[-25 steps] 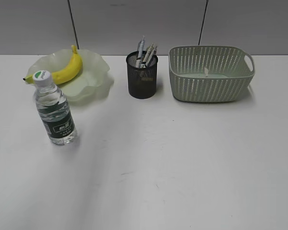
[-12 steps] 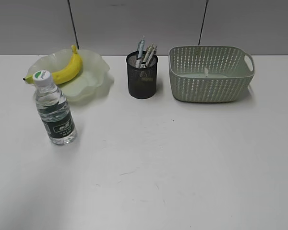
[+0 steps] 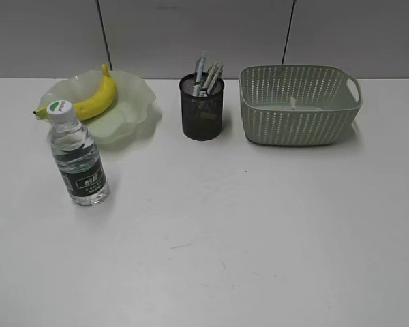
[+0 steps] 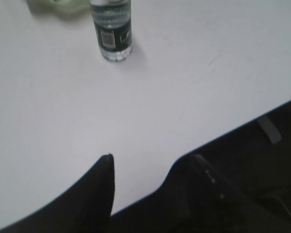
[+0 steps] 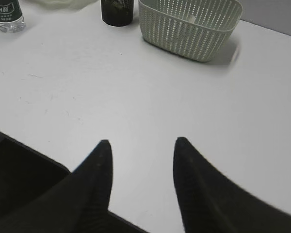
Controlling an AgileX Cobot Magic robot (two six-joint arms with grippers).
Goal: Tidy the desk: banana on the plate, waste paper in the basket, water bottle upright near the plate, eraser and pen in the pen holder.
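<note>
Exterior view, upper left: plate [image 3: 126, 109] with wavy rim, banana [image 3: 99, 99] lying in it, stem tip poking over the left edge. Just in front, at left of frame, water bottle [image 3: 77, 154] stands upright on the desk [image 3: 245, 225], white cap on, near the plate.

Top centre: pen holder [image 3: 202, 107], several pens [image 3: 206, 75] sticking out. An eraser cannot be made out through the mesh.

Upper right: basket [image 3: 298, 103]; a small white scrap shows inside, too small to identify.

Left wrist view: left gripper [image 4: 150, 167] at bottom of frame, jaws moderately apart, nothing between them, over the desk edge.

Right wrist view: right gripper [image 5: 141, 148] likewise parted and empty, bottom centre.
</note>
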